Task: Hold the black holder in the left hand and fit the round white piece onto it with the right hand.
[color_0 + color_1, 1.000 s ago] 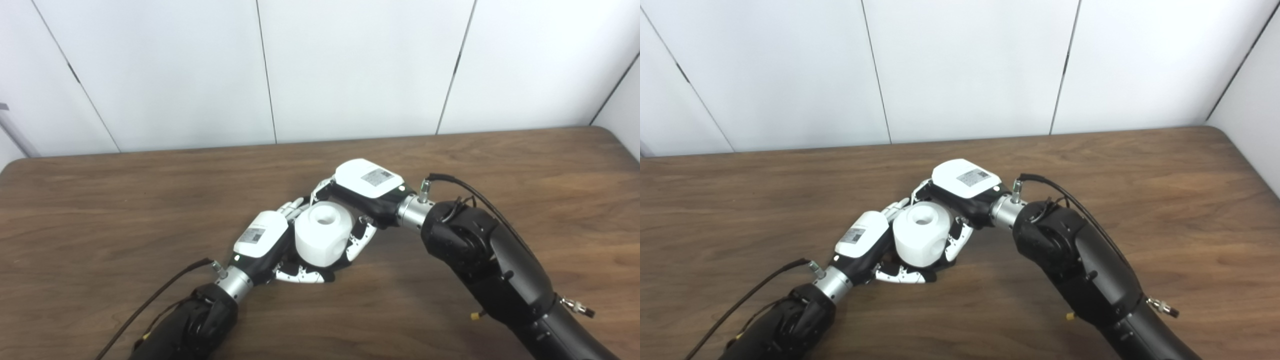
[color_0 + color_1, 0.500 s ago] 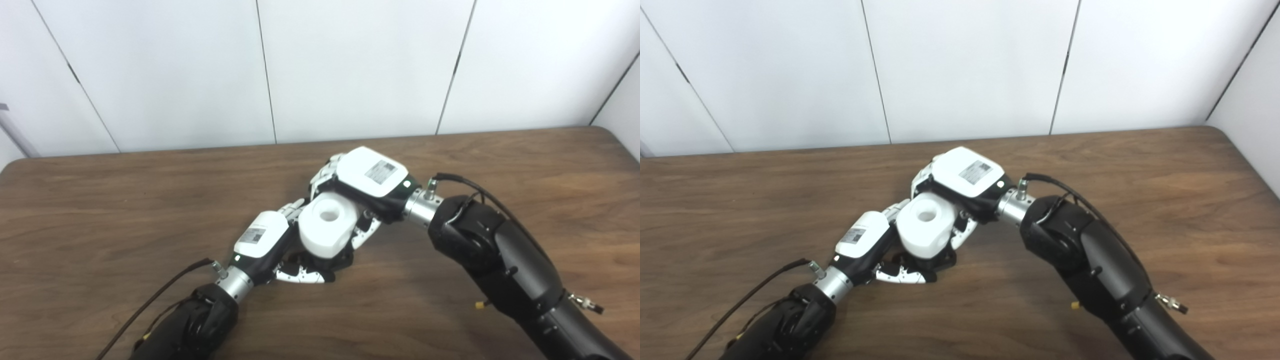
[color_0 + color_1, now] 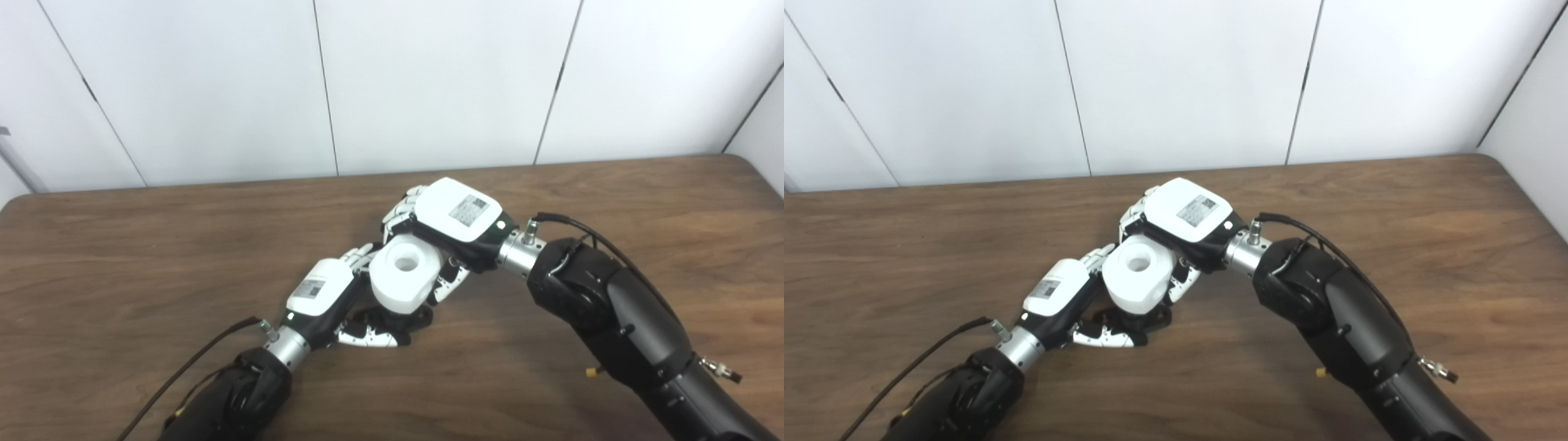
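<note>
My left hand rests on the wooden table near the middle, shut on the black holder, of which only a dark edge shows under the white piece. The round white piece, a thick ring with a hole in its top, sits in my right hand, lifted slightly and tilted over the holder. My right hand is shut on it from the far right side. Whether the piece touches the holder is hidden by fingers. The right eye view shows the same white piece between both hands.
The brown table runs wide on both sides, with its right edge near a white wall. White wall panels stand behind the table's back edge. Cables trail from both wrists.
My right hand has risen and turned back towards the wall, lifting and tilting the white piece, so the black holder's edge now shows beneath it. My left hand has stayed put.
</note>
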